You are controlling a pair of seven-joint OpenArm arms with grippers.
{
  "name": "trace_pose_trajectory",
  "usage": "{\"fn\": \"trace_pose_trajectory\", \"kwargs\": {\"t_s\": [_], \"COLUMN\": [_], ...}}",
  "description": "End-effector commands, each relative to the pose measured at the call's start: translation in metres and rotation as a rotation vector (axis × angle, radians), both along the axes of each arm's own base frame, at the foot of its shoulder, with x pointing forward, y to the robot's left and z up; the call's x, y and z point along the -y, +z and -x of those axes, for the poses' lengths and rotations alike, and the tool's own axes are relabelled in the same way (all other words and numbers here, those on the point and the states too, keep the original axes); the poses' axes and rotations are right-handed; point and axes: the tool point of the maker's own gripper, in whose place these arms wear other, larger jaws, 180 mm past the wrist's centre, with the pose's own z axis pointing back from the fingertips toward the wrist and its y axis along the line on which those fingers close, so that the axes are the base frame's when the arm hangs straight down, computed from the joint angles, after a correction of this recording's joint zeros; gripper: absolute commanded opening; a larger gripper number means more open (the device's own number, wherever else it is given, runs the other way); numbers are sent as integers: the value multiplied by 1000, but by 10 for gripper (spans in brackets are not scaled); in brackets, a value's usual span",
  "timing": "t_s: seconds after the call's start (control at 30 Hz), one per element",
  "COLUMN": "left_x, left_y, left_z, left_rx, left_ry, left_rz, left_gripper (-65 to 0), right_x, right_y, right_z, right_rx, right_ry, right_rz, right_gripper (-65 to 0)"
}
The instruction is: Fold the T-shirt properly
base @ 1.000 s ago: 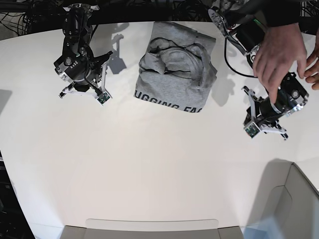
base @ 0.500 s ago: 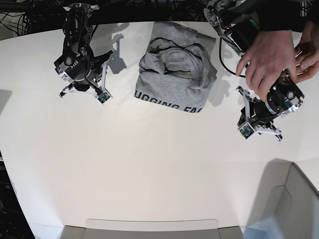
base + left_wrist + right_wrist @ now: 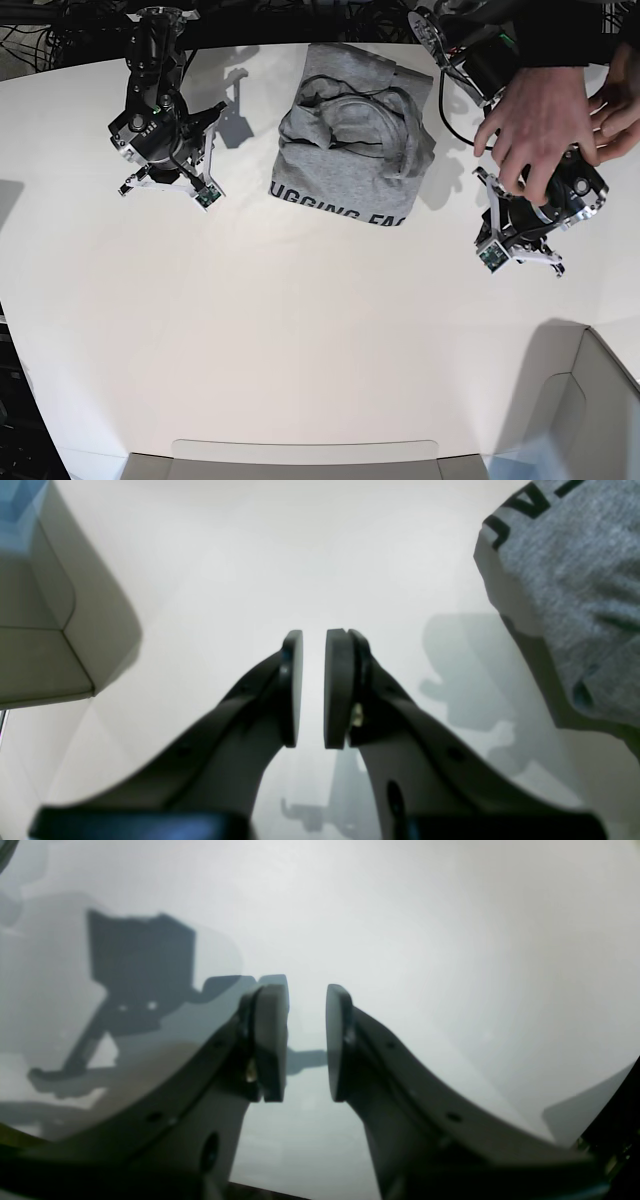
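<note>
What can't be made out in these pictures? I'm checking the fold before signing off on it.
- T-shirt lettering: base view shows only part, the rest lies under the fold; the left wrist view cuts it at the top edge.
- Left gripper body: a person's hand covers it in the base view.
- Shirt's underside and sleeves: tucked out of sight.
- Right wrist view: only bare table past the right gripper; no shirt.

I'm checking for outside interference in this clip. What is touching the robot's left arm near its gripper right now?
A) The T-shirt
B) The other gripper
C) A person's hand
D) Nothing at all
C: in the base view a person's hand rests on the arm just above the left gripper, while the T-shirt lies apart from it on the table.
</note>
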Motion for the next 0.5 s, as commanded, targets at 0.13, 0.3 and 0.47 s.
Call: {"fn": "trace_pose_trajectory", "kwargs": {"t_s": [0.13, 0.3, 0.47], "left_x": [1, 1, 1], "left_y": [17, 17, 8], "left_z": [-8, -8, 0], "left_rx": [57, 57, 30], "left_ry": [-10, -10, -10], "left_rz": [-5, -5, -4], "left_gripper": [-572, -572, -572], "right_x": [-1, 0, -1], "right_y": [7, 7, 6], "right_z": [-6, -6, -5], "right_rx": [30, 29, 26], "right_ry": [14, 13, 12], "right_rz": [0, 1, 0], "right_gripper": [-506, -506, -506]}}
